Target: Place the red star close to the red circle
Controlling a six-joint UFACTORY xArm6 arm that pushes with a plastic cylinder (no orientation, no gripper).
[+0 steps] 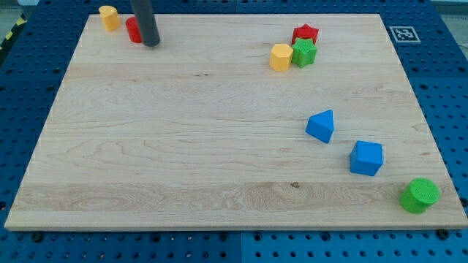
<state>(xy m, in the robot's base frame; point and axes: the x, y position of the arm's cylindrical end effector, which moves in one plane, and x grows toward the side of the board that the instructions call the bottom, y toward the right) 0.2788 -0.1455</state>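
Note:
The red star [306,33] lies near the view's top, right of centre, touching the green star [304,52] just below it. The red circle [133,30] is at the view's top left, partly hidden behind the dark rod. My tip [151,43] rests on the board right against the red circle's right side. The red star is far to the right of my tip.
A yellow block [110,17] sits left of the red circle near the board's top edge. A yellow hexagon [281,57] touches the green star's left. A blue triangle-like block [321,126], a blue cube [365,158] and a green cylinder [420,195] lie at the lower right.

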